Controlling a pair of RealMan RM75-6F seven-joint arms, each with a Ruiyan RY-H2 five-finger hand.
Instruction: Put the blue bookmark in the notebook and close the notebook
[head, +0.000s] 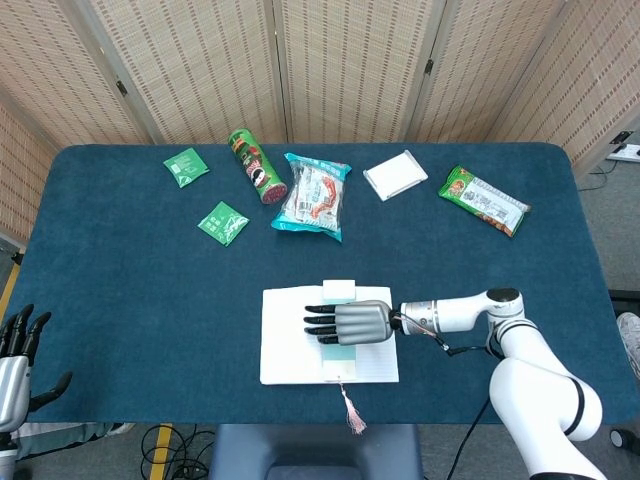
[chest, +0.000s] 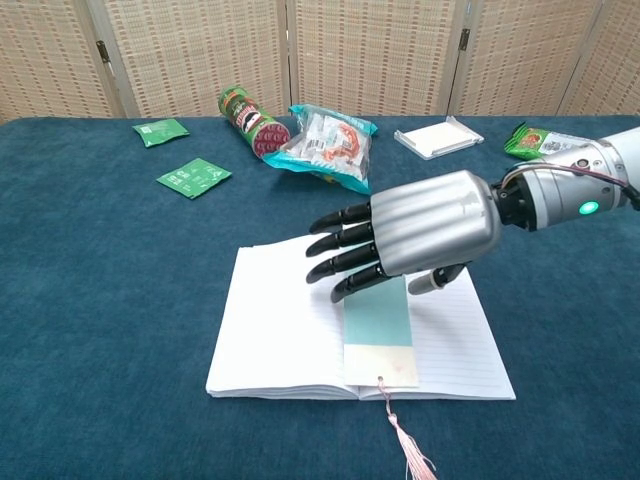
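Observation:
An open white notebook (head: 290, 340) (chest: 270, 330) lies near the table's front edge. The pale blue bookmark (head: 338, 292) (chest: 378, 335) lies lengthwise along its centre fold, and its pink tassel (head: 350, 408) (chest: 405, 445) hangs over the front edge of the pages. My right hand (head: 350, 322) (chest: 415, 235) is stretched flat over the bookmark's far half, fingers apart and pointing left, thumb down by the bookmark's right edge. It grips nothing. I cannot tell how firmly it touches the bookmark. My left hand (head: 15, 355) stays off the table at the bottom left, fingers spread.
Along the back of the table lie two green packets (head: 185, 166) (head: 223, 222), a green chips can (head: 257, 166), a snack bag (head: 314, 195), a white pad (head: 394, 175) and a green snack pack (head: 484, 200). Blue cloth (head: 120, 300) covers the table.

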